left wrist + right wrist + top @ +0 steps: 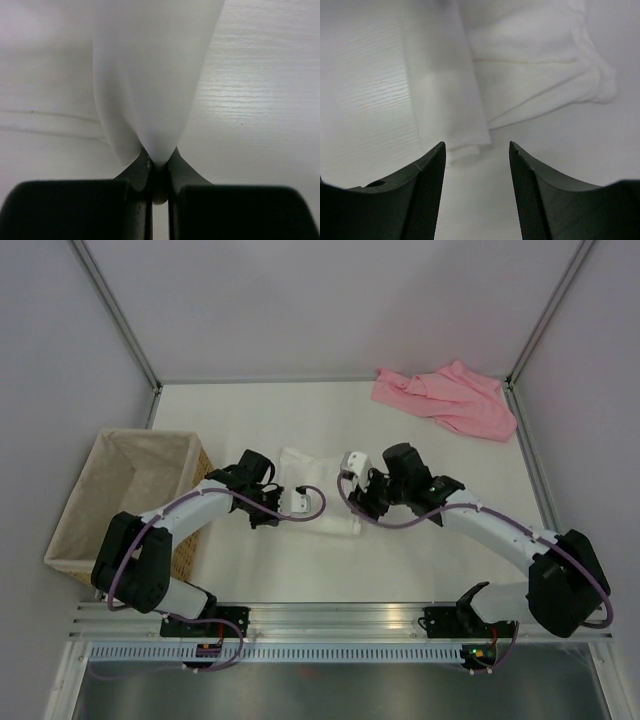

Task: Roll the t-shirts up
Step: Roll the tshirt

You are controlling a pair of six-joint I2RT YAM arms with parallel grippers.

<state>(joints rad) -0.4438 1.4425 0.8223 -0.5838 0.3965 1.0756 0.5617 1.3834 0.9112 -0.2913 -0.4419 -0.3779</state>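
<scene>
Between both grippers, on the table, lies the folded white t-shirt; the left gripper pinches it and the right gripper is spread, holding nothing.
Well beyond the right gripper, at the far right corner, the pink t-shirt lies crumpled, its long axis running left to right. The white one is a compact folded block, its length slanting from far-left to near-right between the two grippers. The left gripper's jaws are pressed together on a fold of white cloth that rises from them in a tented peak. The right gripper's jaws stand apart just short of the shirt's near edge, with a folded corner ahead of one finger; whether they touch the cloth I cannot tell.
</scene>
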